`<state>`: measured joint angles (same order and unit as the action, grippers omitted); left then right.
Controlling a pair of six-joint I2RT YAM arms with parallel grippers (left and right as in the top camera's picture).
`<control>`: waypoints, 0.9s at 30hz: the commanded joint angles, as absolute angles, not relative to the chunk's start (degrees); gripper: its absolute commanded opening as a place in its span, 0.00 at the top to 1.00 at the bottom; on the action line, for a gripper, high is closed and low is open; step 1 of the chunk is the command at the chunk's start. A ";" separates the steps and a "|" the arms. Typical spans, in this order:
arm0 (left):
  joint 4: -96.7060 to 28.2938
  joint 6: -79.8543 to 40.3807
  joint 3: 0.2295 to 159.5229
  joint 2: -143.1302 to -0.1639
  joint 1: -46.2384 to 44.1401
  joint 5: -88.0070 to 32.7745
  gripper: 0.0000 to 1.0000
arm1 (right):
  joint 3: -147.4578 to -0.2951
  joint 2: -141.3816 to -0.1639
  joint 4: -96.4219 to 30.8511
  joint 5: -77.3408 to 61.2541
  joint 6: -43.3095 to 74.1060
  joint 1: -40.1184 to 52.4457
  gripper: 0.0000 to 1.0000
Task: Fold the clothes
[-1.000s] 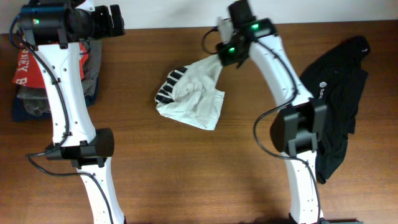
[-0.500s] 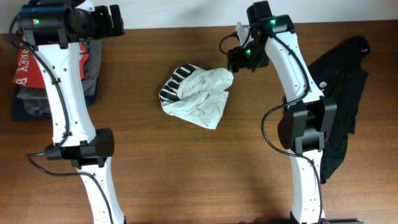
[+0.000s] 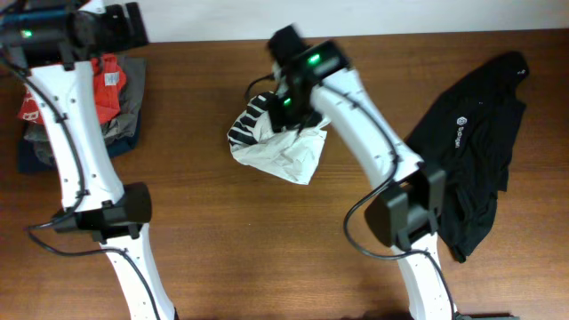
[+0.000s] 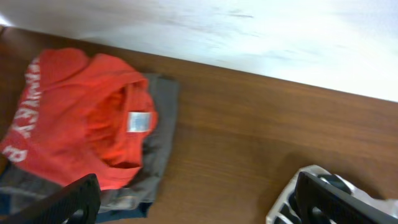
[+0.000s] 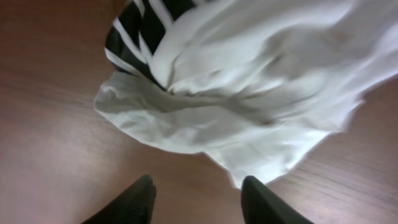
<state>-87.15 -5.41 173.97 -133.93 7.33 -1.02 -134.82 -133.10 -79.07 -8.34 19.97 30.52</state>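
Right gripper (image 5: pixel 198 190): in its wrist view we see the fingers spread and empty; overhead hides them.
Left gripper (image 4: pixel 202 202): fingers wide, empty.
White T-shirt (image 3: pixel 280 156): crumpled mid-table, under the right fingers.
Black garment (image 3: pixel 471 151): table's three o'clock, overhead only.

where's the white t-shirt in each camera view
Overhead: the white T-shirt lies crumpled just left of mid-frame.
Left wrist: only a striped corner of the white T-shirt shows, at the bottom right edge.
Right wrist: the white T-shirt fills the upper frame.
Shared landmark: its black lettering, which reads as stripes, shows in all three views.
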 commanded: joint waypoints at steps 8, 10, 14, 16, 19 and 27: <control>-88.58 -4.47 174.36 -134.15 9.91 -0.80 0.00 | -118.32 -131.96 -62.70 -0.58 34.61 35.20 0.55; -88.82 -4.49 174.36 -134.15 9.91 -0.80 0.01 | -116.97 -131.96 -60.38 -0.34 34.61 35.14 0.55; -89.01 -4.49 174.36 -134.15 9.91 -0.80 0.01 | -116.60 -131.96 -59.57 -0.32 34.57 35.14 0.57; -89.23 -4.49 174.36 -134.15 9.91 -0.80 0.01 | -116.71 -131.90 -60.66 -0.30 34.52 35.03 0.75; -89.47 -4.49 174.36 -134.15 9.91 -0.80 0.01 | -117.32 -131.59 -63.70 -0.36 34.37 34.22 0.96; -89.47 -4.49 174.36 -134.17 9.91 -0.80 0.01 | -119.50 -129.40 -74.48 -0.03 34.20 30.28 0.96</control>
<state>-89.41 -5.41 173.97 -133.95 9.89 -1.02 -117.60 -132.92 -72.84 -1.48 33.87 32.10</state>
